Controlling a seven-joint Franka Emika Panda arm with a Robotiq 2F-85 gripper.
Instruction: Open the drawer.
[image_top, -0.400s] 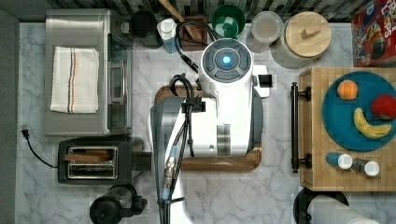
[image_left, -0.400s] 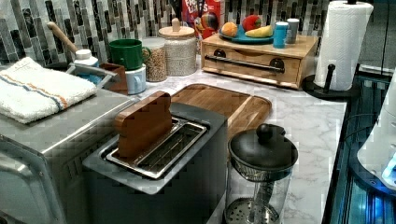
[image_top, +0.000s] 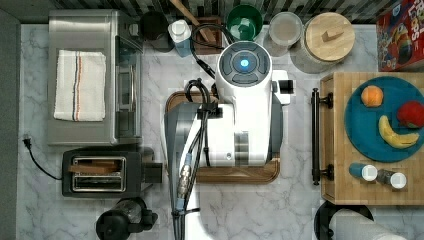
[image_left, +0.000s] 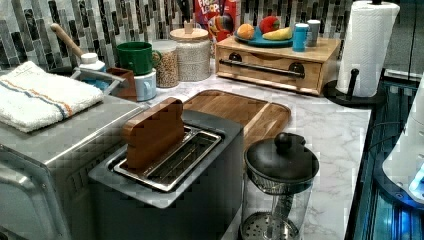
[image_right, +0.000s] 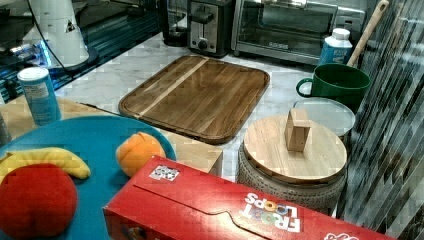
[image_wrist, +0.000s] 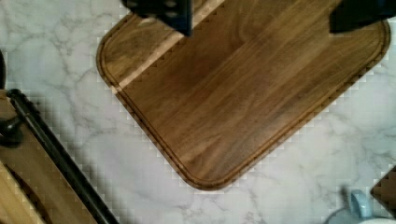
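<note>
The gripper (image_wrist: 261, 16) hangs above the dark wooden tray (image_wrist: 233, 98) with its two fingers (image_wrist: 161, 11) set wide apart and nothing between them. The drawer (image_top: 327, 135) is closed, at the top view's right, its black bar handle (image_top: 315, 135) beside the tray.

Red cereal box (image_right: 235, 210), lid flap: "FROOT LOOPS" in white, seen upside down in right view. Same box (image_left: 216, 15) in left view, against backsplash: "FROOT LOOPS" partly readable. QR-type square sticker (image_right: 165, 172) on box corner, unreadable. Blue shaker label (image_right: 37, 92): print illegible.
</note>
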